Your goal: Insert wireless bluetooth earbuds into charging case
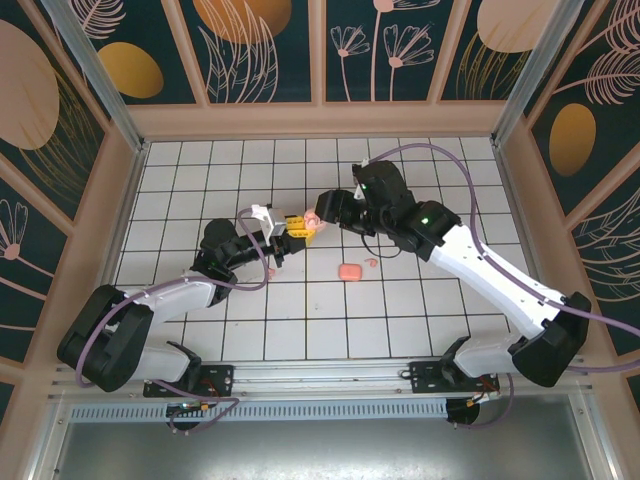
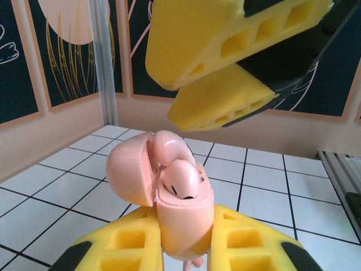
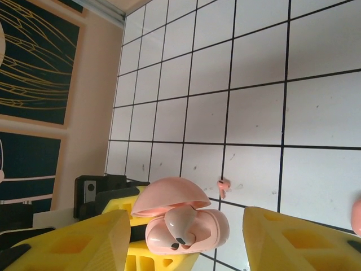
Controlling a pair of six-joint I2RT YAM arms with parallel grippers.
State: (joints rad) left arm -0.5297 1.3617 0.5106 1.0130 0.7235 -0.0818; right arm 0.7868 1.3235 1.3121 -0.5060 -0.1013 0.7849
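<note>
Charging case [image 2: 183,220] — lid [image 2: 130,169] up, clamped in left gripper [image 2: 183,240], well off walls [image 1: 320,120]. Two earbuds in it; another earbud [image 3: 223,185] on tile [image 3: 316,186] nearby. Right gripper [image 3: 192,237] — jaws apart astride case, holding nothing.

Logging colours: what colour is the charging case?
Charging case is pale pink; best in left wrist view.

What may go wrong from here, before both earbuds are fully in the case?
One earbud in the case seems to stand proud of its socket, so it may tip out or block the lid. The open right hand flanks the case that the left hand holds; drawing back, a finger may knock it. The other earbud on the table is tiny and may slip.
</note>
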